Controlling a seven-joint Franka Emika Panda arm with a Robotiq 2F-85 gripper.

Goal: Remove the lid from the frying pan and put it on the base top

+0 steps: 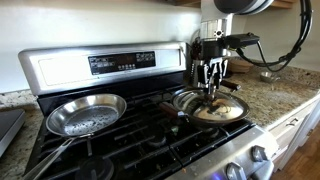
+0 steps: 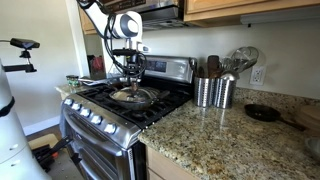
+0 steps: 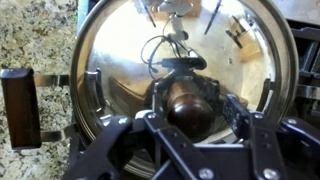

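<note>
The shiny metal lid with its silvery rim sits on the black frying pan on the stove's burner next to the worktop. It also shows in an exterior view. My gripper is straight above it, down at the lid's centre. In the wrist view the lid fills the frame. My gripper is open, with its fingers on either side of the dark knob and a small gap at the right pad. The pan's dark handle sticks out left. The granite base top lies beside the stove.
A shiny silver pan sits on a burner on the stove's other half. Two metal utensil holders stand on the worktop at the wall, and a small black frying pan lies further along. The stove's control panel rises behind.
</note>
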